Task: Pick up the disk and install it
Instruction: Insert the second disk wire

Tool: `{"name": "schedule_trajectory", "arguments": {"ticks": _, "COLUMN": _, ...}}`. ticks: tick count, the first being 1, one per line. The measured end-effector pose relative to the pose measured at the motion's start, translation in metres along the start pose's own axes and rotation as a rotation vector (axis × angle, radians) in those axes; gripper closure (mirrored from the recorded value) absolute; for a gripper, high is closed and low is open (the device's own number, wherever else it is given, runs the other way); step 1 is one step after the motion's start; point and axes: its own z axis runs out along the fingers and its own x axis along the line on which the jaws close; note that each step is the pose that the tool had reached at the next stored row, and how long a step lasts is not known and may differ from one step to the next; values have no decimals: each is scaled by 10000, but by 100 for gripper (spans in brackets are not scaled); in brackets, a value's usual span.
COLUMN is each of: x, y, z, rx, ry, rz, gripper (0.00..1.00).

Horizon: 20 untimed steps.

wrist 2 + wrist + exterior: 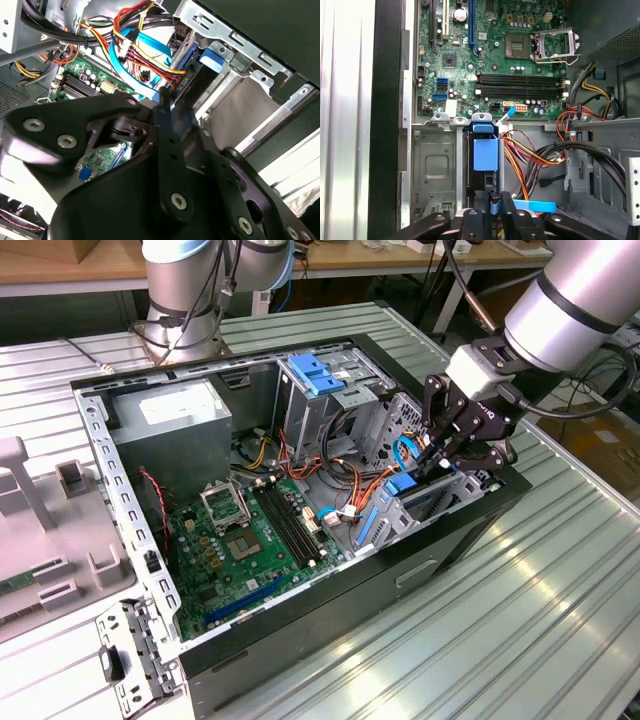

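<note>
- Pincer (437, 462): fingers nearly together, slightly open at disk's end.
- Disk (485, 155): black w/ blue rails, upright in drive bay (436, 165) at PC case (420, 565) front corner, beside motherboard (235, 545).
- Case on desk (520, 620).

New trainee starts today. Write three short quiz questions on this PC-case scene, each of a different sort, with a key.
1. True or false: the disk lies flat on the table outside the computer case.
2. Multiple choice: in the exterior view, the gripper is over A) the power supply, B) the drive bay at the case's side nearer the exterior view's right, C) the grey plastic cover.
3. Fill in: the tab on the disk is coloured ____.

Key: 1 false, it stands on edge in the bay, between the gripper's fingertips; 2 B; 3 blue.
</note>
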Motion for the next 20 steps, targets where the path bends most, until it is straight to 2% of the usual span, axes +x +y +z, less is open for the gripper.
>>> {"name": "schedule_trajectory", "arguments": {"ticks": 1, "x": 1, "y": 0, "z": -1, "rx": 0, "ry": 1, "rz": 0, "gripper": 70}}
{"name": "schedule_trajectory", "arguments": {"ticks": 5, "x": -1, "y": 2, "z": -22, "rx": 0, "ry": 1, "rz": 0, "gripper": 70}}
{"name": "schedule_trajectory", "arguments": {"ticks": 8, "x": -12, "y": 8, "z": -98, "rx": 0, "ry": -8, "rz": -1, "gripper": 70}}
{"name": "schedule_trajectory", "arguments": {"ticks": 10, "x": -16, "y": 12, "z": -133, "rx": 0, "ry": -38, "rz": -3, "gripper": 70}}
{"name": "schedule_trajectory", "arguments": {"ticks": 12, "x": -28, "y": 12, "z": -134, "rx": -1, "ry": -64, "rz": -6, "gripper": 71}}
{"name": "schedule_trajectory", "arguments": {"ticks": 14, "x": -29, "y": 11, "z": -130, "rx": -1, "ry": -92, "rz": -9, "gripper": 84}}
{"name": "schedule_trajectory", "arguments": {"ticks": 15, "x": -29, "y": 11, "z": -122, "rx": -5, "ry": -111, "rz": -10, "gripper": 84}}
{"name": "schedule_trajectory", "arguments": {"ticks": 16, "x": -27, "y": 10, "z": -111, "rx": -12, "ry": -116, "rz": -9, "gripper": 89}}
{"name": "schedule_trajectory", "arguments": {"ticks": 20, "x": -19, "y": -4, "z": -53, "rx": -65, "ry": -122, "rz": -1, "gripper": 89}}
